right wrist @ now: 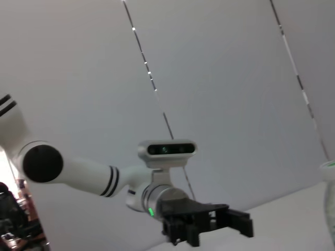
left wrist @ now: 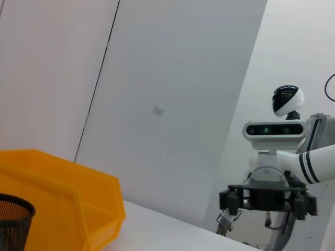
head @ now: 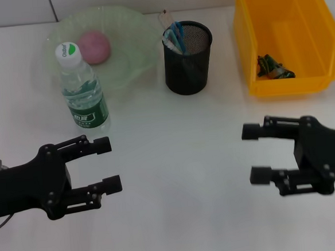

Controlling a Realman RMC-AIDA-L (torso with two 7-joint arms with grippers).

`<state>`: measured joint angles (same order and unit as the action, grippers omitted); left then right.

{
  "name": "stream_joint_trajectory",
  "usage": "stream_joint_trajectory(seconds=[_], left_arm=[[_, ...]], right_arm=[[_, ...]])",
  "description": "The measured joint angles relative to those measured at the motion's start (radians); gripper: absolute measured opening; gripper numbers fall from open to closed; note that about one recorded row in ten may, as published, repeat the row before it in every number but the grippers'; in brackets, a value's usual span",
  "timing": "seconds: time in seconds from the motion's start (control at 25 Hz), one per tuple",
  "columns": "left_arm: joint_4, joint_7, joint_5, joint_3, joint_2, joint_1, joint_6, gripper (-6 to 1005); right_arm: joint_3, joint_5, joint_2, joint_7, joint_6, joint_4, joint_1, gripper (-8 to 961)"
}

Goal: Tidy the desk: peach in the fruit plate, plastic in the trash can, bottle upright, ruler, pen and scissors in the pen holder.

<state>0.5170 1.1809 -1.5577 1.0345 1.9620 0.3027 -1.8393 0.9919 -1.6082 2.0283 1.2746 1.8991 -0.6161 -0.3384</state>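
Observation:
A pink peach [head: 95, 46] lies in the pale green fruit plate [head: 134, 59] at the back left. A clear water bottle [head: 82, 92] with a white cap stands upright in front of the plate. The black mesh pen holder [head: 188, 58] holds a ruler and blue-handled items [head: 174, 34]. A crumpled green plastic wrapper [head: 274, 67] lies in the yellow bin [head: 286, 14] at the back right. My left gripper [head: 108, 164] is open and empty at the front left. My right gripper [head: 254, 154] is open and empty at the front right.
The left wrist view shows the yellow bin [left wrist: 63, 198], the pen holder's rim [left wrist: 13, 214] and the right gripper [left wrist: 267, 198] farther off. The right wrist view shows the left gripper [right wrist: 209, 222] and the bottle's edge [right wrist: 330, 198]. The white table [head: 177, 176] lies between the grippers.

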Motion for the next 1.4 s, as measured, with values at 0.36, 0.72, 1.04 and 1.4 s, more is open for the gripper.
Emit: stream_joint_trajectory(seconds=[0.36,0.72,1.04,1.4], left_arm=[[0.000,-0.005,-0.001,-0.007,-0.004,-0.015,0.002,787],[0.000,-0.009,-0.001,-0.008,-0.005,-0.019,0.001,782],[0.003,-0.011,-0.007,0.000,-0.005,-0.023,-0.003,782],[0.003,-0.012,-0.025,-0.002,-0.003,-0.022,-0.002,782]], right_arm=[[-0.002,-0.048,0.006,-0.005,0.028,0.006,0.007,776],[-0.015,-0.044,0.008,-0.006,0.024,0.005,0.006,776],[-0.058,-0.043,0.014,-0.006,0.024,0.006,0.007,777],[-0.058,-0.043,0.016,-0.006,0.024,0.008,0.004,776]])
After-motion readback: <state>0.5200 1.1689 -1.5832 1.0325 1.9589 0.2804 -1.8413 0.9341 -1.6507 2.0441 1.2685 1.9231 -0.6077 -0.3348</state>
